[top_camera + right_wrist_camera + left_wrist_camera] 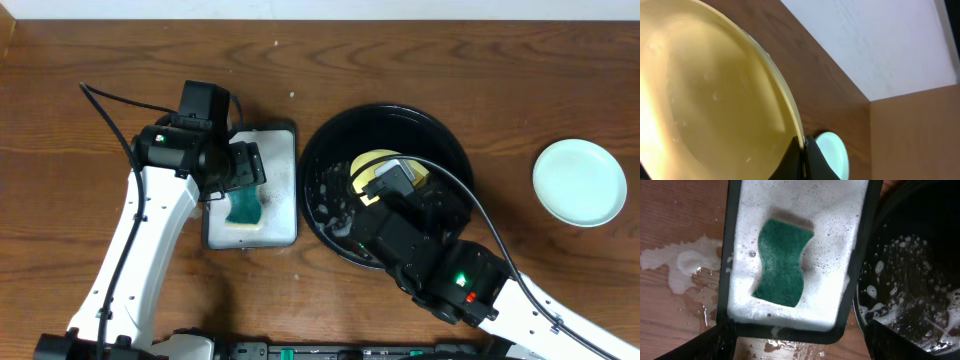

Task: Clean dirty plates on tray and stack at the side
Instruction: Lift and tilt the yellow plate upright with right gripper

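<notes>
Right gripper (804, 150) is clenched on the thin rim of the glossy yellow round plate (705, 100), inside the outline of the large round glossy black tray (445, 140). White suds fleck the tray floor. Left gripper (243, 172) is spread and empty above the rectangular black-rimmed white tray (732, 255), which is full of foam with a wavy green scouring sponge (782, 262) in it. A smooth pale mint-green plate (579, 182) sits on the wooden table (450, 50), well to the right.

both arms use white tubular links with black joint housings. left arm (150, 228), left of frame: black box-shaped camera block (205, 100), thin black cable (105, 108) at upper left. right arm (540, 305), lower right: green and red indicator lights (461, 280), second black cable (485, 220). fingers (905, 340) are matte black.
</notes>
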Controlling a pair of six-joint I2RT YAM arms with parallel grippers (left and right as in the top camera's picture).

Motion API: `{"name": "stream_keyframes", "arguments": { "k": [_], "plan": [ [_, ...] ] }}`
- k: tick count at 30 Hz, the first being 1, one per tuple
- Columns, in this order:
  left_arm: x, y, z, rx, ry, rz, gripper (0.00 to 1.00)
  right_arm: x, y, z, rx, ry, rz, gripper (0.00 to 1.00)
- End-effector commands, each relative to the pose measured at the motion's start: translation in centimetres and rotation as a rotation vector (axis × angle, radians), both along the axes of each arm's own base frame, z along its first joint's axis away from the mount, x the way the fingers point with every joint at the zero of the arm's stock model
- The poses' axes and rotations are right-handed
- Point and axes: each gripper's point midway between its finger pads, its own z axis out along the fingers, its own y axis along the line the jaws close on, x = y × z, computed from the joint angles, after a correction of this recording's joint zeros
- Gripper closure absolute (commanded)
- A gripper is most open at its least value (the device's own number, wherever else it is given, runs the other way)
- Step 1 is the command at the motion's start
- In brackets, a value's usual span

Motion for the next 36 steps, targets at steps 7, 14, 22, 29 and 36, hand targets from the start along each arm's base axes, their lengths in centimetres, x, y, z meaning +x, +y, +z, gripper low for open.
{"name": "stream_keyframes", "arguments": {
  "k": [7, 14, 22, 29, 36],
  "plan": [
    [0.0, 0.1, 0.3, 0.003, -0.006, -0.006, 0.17, 0.0, -0.9, 1.4, -0.067, -0.071, -0.037, 0.99],
    [0.0, 0.1, 0.3, 0.003, -0.006, -0.006, 0.17, -0.1, -1.2, 1.4, -0.093, -0.066, -0.041, 0.99],
    [0.0, 0.1, 0.3, 0.003, -0.006, -0.006, 0.17, -0.5, -1.3, 2.3, -0.141, -0.114, -0.044, 0.99],
    [0.0, 0.1, 0.3, 0.003, -0.006, -0.006, 0.17, -1.5, 0.2, 2.5, -0.152, -0.133, 0.012, 0.99],
    [0.0, 0.1, 0.3, 0.003, -0.006, -0.006, 0.17, -2.1, 0.5, 4.0, -0.209, -0.209, 0.018, 0.99]
  ]
}}
